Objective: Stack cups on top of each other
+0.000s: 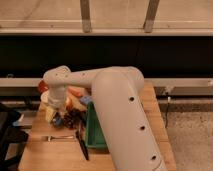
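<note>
My gripper [59,111] hangs below the white wrist at the table's left side, low over a cluster of small objects, and the arm hides most of it. A cream-white cup [48,106] sits right under and left of the wrist. A small light-blue cup [56,120] shows just below it, by the gripper. A dark bumpy bunch [73,118], possibly grapes, lies just to the right. I cannot tell whether the gripper touches any of them.
A red-orange bowl [42,87] peeks out behind the wrist, with an orange item [76,92] beside it. A green tray [95,129] lies right of the cluster, partly under the arm. A fork [57,137] and a black utensil [82,145] lie on the wooden table [47,157].
</note>
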You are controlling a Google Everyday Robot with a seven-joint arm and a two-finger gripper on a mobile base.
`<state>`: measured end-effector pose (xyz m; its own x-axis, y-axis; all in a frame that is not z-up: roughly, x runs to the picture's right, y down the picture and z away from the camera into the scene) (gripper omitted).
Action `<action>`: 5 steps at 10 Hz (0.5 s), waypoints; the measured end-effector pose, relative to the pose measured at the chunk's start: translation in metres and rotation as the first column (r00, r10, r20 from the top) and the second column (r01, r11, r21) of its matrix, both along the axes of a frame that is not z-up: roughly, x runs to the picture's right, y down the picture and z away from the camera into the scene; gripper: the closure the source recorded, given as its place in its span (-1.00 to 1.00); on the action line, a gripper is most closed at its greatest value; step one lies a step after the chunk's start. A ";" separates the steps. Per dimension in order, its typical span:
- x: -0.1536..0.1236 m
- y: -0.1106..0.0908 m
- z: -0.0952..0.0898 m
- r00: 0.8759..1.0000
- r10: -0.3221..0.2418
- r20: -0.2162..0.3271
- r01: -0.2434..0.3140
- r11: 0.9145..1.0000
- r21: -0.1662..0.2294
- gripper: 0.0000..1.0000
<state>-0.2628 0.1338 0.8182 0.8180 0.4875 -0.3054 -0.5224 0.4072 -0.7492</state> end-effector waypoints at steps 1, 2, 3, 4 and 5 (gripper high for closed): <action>0.002 -0.003 -0.002 1.000 0.002 -0.003 -0.002 1.000 0.007 -0.26; 0.004 -0.006 -0.003 1.000 0.005 -0.007 -0.005 1.000 0.014 -0.26; 0.006 -0.009 -0.005 1.000 0.008 -0.010 -0.008 1.000 0.020 -0.26; 0.009 -0.013 -0.006 1.000 0.012 -0.014 -0.012 0.999 0.029 -0.26; 0.012 -0.017 -0.008 1.000 0.016 -0.017 -0.015 0.999 0.038 -0.26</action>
